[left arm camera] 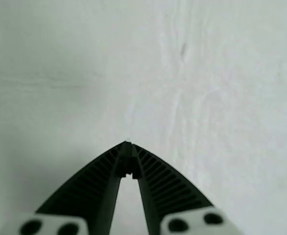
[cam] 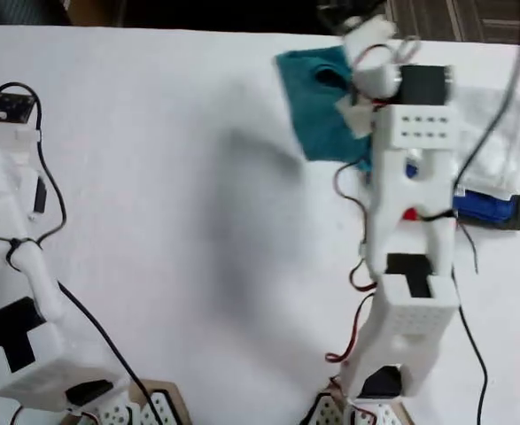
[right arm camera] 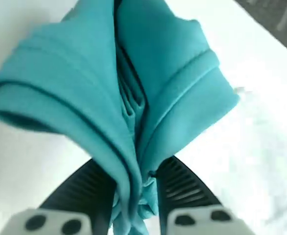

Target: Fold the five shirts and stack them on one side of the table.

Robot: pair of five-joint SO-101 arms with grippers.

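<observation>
A teal shirt (cam: 317, 102) hangs folded near the table's far edge, right of centre. My right gripper (right arm camera: 138, 188) is shut on the teal shirt (right arm camera: 133, 93), whose cloth bunches between the black fingers (right arm camera: 182, 188) and drapes away from them. In the high view the right gripper (cam: 359, 93) sits at the shirt's right edge. A stack of folded shirts, white on top (cam: 508, 146) and blue below (cam: 485, 211), lies at the table's right side beside the right arm. My left gripper (left arm camera: 127, 147) is shut with nothing in it, over bare white table at the far left.
The white table (cam: 180, 204) spreads wide between the two arms. The left arm (cam: 16, 257) with its cables stands along the left edge. Red and black wires trail beside the right arm's base (cam: 357, 292). Dark floor shows beyond the far edge.
</observation>
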